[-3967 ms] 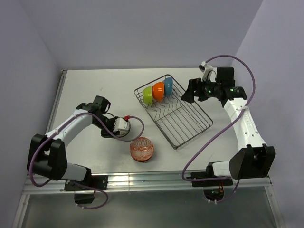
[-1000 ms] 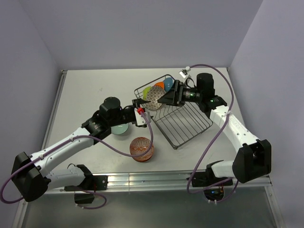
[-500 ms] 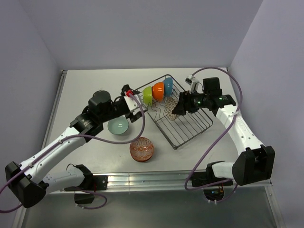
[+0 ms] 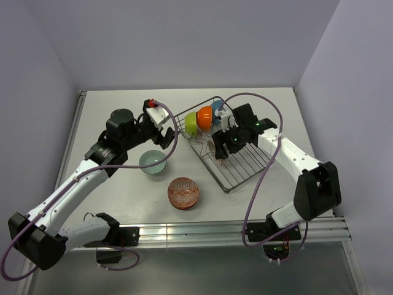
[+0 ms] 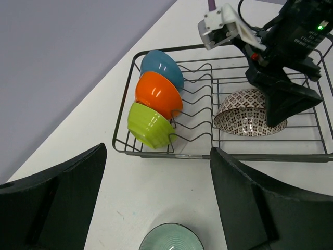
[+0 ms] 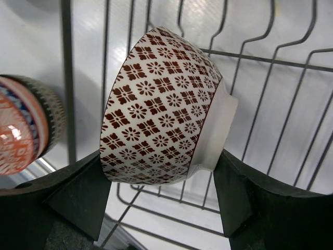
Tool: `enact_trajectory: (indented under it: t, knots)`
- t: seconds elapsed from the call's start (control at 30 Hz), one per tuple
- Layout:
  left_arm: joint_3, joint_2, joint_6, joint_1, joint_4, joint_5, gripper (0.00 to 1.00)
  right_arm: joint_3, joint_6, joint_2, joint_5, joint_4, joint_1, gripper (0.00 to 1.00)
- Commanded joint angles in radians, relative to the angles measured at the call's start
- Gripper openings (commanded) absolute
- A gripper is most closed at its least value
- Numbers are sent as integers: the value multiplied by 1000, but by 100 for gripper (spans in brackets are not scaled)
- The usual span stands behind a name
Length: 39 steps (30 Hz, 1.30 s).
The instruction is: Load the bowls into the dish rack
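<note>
The dish rack (image 4: 245,161) is a dark wire basket at centre right. Lime green (image 4: 191,123), orange (image 4: 204,117) and blue (image 4: 217,109) bowls stand on edge in its far end; they also show in the left wrist view, green (image 5: 150,124), orange (image 5: 157,95), blue (image 5: 163,67). My right gripper (image 4: 221,146) is shut on the dark brown patterned bowl (image 6: 161,125), held on its side low in the rack. My left gripper (image 4: 161,128) is open and empty, above the table left of the rack. A pale teal bowl (image 4: 153,163) and a red-orange patterned bowl (image 4: 183,192) sit on the table.
The near half of the rack (image 5: 218,151) holds only bare wire tines. The table's metal front rail (image 4: 184,233) runs along the near edge. Grey walls close the left, back and right sides. The right arm's purple cable (image 4: 264,178) loops over the rack's right corner.
The left gripper has let go of the brown patterned bowl and drawn back to the left. The right gripper took the bowl and lowered it into the rack's near-left part.
</note>
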State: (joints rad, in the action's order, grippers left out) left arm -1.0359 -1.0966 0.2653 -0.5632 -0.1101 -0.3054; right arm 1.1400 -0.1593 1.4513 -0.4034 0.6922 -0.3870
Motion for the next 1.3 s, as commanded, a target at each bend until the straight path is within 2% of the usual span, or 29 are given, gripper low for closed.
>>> enact_trajectory:
  t: [0.0,0.7,1.0,1.27]
  knots:
    - [0,26,-29,3,38,3,86,78,-28,9,95,-28,-24,0]
    - [53,55,-29,16,64,-11,86,165,-121,155,120,67,-87,0]
    - [50,58,-35,17,61,-31,86,181,-155,173,123,109,-108,0]
    - [53,63,-26,19,64,-32,86,165,-149,127,172,115,-116,0]
